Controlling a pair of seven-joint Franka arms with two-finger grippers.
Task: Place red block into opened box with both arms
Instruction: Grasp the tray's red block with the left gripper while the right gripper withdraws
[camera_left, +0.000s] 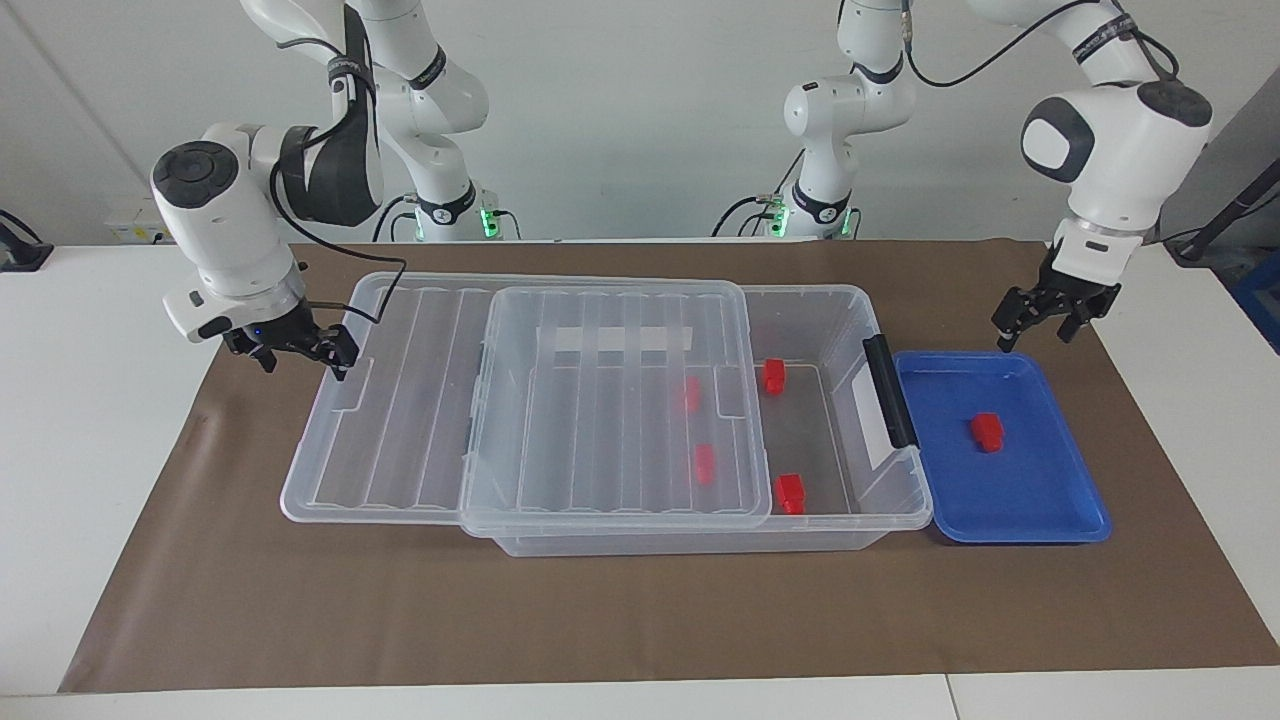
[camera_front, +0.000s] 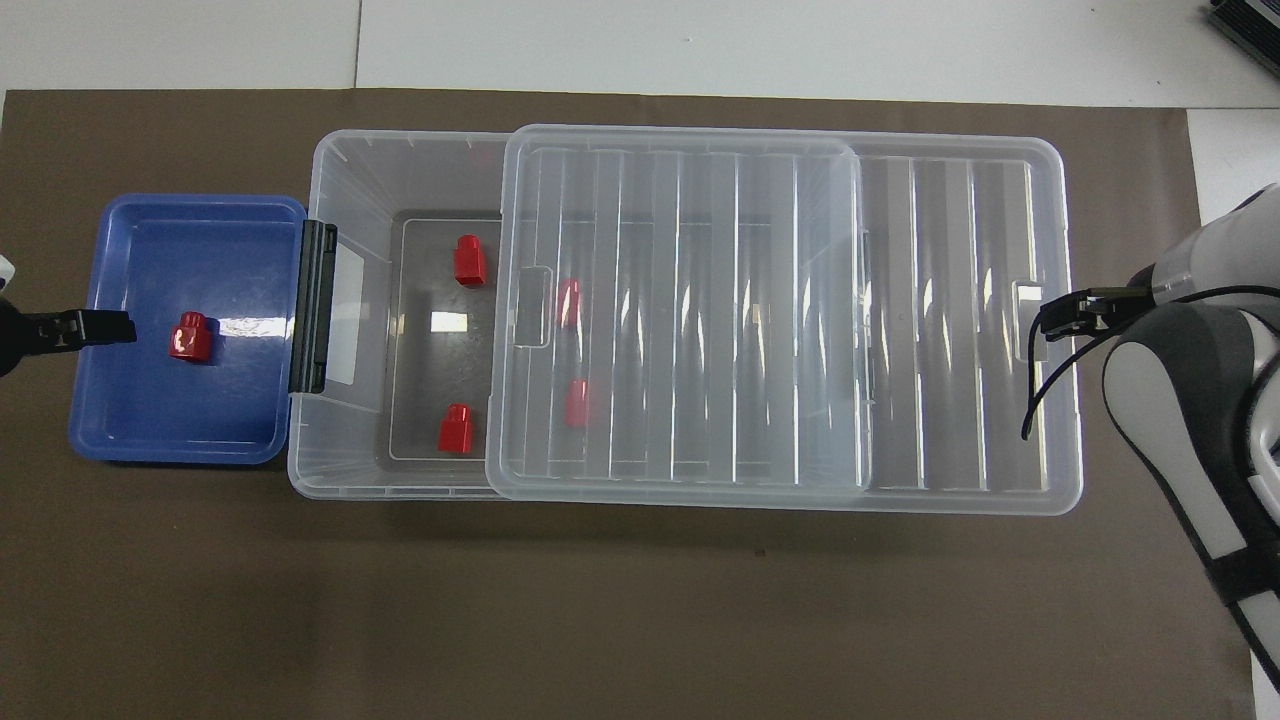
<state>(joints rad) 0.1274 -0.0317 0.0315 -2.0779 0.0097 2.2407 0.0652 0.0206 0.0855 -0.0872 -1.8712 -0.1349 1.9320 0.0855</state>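
One red block (camera_left: 986, 431) (camera_front: 190, 336) lies in the blue tray (camera_left: 1060, 500) (camera_front: 150, 430). Several more red blocks (camera_left: 773, 375) sit in the clear box (camera_left: 850, 296) (camera_front: 345, 170), two of them under the ribbed lid (camera_left: 600, 400) (camera_front: 700, 300). The lid covers most of the box and overhangs it toward the right arm's end. My right gripper (camera_left: 305, 360) (camera_front: 1052, 320) is open at the lid's overhanging edge by its tab. My left gripper (camera_left: 1038, 328) (camera_front: 108, 327) hangs open well above the tray's rim, empty, a short way from the block.
A brown mat (camera_left: 640, 620) covers the table under everything. The box's black clip handle (camera_left: 890, 390) butts against the tray. A white table surface (camera_left: 80, 420) lies at the right arm's end of the mat.
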